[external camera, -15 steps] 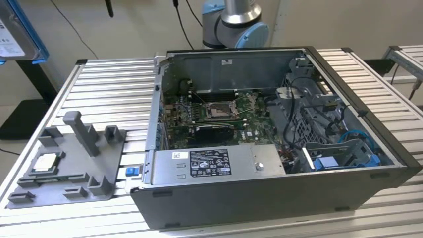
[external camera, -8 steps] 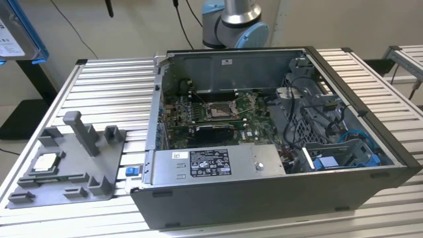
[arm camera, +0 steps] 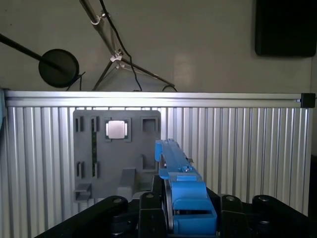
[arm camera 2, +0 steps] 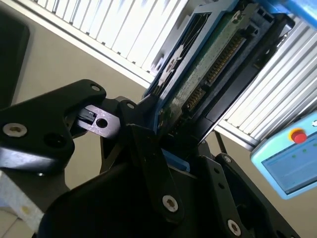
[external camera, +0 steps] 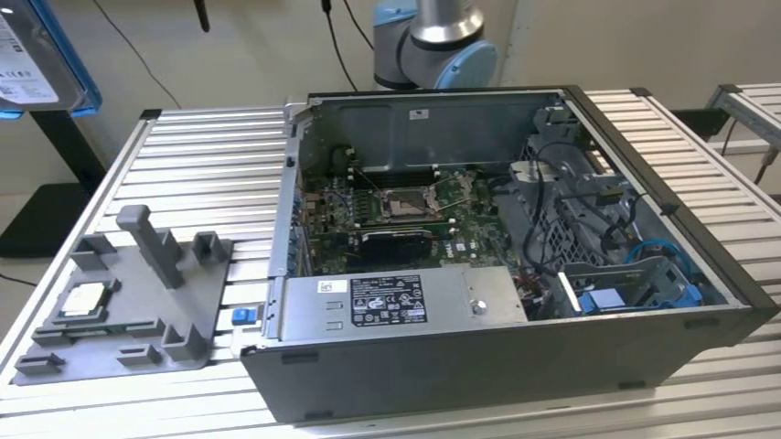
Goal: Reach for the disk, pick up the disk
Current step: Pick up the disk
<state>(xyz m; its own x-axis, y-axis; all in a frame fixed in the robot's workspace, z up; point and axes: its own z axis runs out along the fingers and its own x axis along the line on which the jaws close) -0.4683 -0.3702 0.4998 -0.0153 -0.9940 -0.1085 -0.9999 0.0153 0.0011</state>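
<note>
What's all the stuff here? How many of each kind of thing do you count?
disk in its blue frame: 1
open computer case: 1
grey holder tray: 1
square silver chip: 1
Total: 4

legible text: none | disk (external camera: pixel 64 66) white label (external camera: pixel 18 50): print unreadable | power supply (external camera: pixel 488 297) black label (external camera: pixel 390 302), white sticker (external camera: pixel 327 286): print unreadable

The end effector (arm camera: pixel 181 210) clamps the disk (arm camera: pixel 171 156).
</note>
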